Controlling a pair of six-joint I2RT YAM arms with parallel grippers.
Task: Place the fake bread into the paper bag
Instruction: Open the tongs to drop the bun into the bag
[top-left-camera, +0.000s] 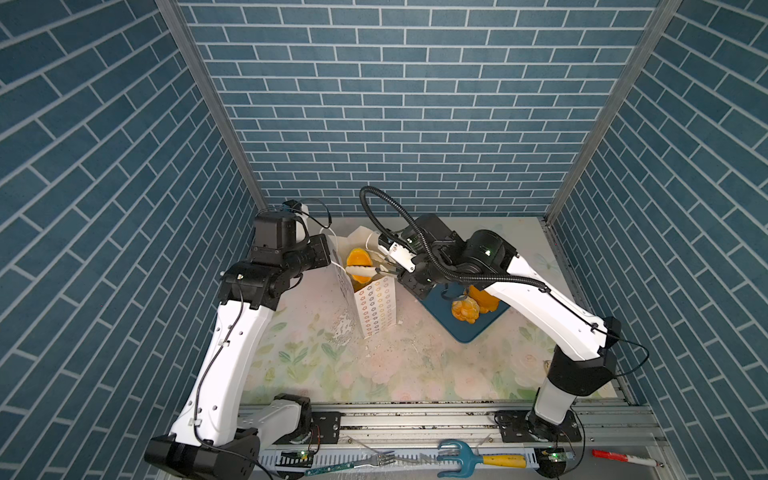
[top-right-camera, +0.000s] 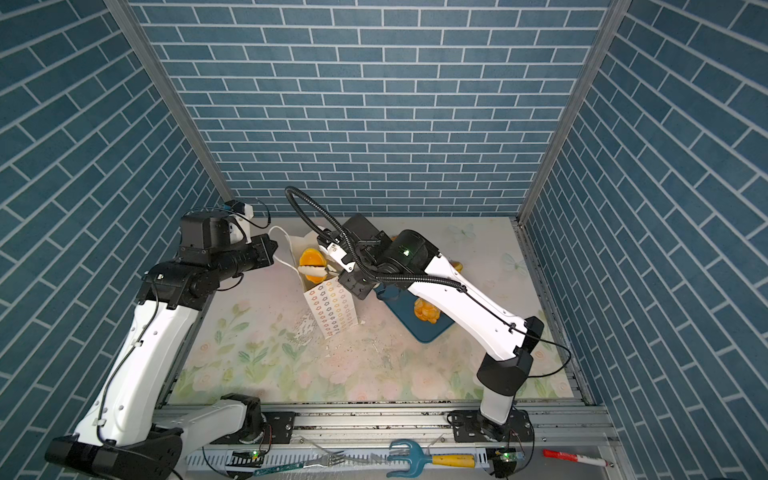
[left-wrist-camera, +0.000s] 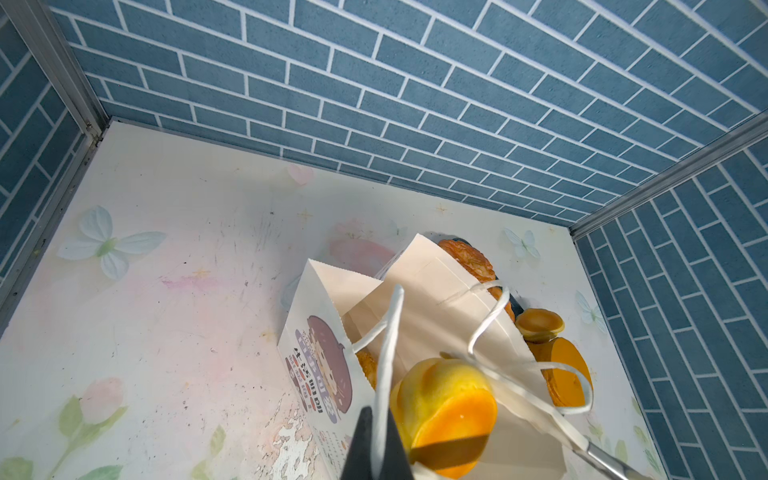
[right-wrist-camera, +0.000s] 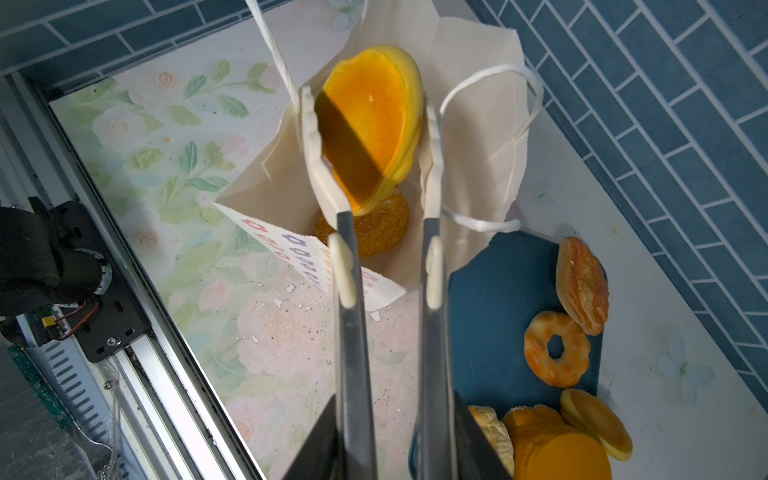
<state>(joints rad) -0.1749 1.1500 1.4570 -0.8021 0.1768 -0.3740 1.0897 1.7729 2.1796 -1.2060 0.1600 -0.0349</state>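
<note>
The white paper bag (top-left-camera: 374, 307) (top-right-camera: 332, 307) stands open mid-table. My left gripper (left-wrist-camera: 378, 419) is shut on one of the bag's cord handles (left-wrist-camera: 388, 353). My right gripper (right-wrist-camera: 395, 415) is shut on a pair of metal tongs (right-wrist-camera: 351, 332) whose white tips flank a thick round cake (right-wrist-camera: 370, 120) (top-left-camera: 359, 258) in the bag's mouth. One tip touches the cake; whether the other does I cannot tell. A sugared bun (right-wrist-camera: 374, 232) lies deeper inside. More fake bread lies on the blue tray (right-wrist-camera: 494, 332): a ring doughnut (right-wrist-camera: 557, 349) and an oval loaf (right-wrist-camera: 582, 286).
The blue tray (top-left-camera: 465, 328) lies right of the bag, partly under my right arm. A fork (top-left-camera: 374, 459), a blue hand rake (top-left-camera: 457, 457) and a red marker (top-left-camera: 623, 457) lie on the front rail. Blue brick walls close in three sides.
</note>
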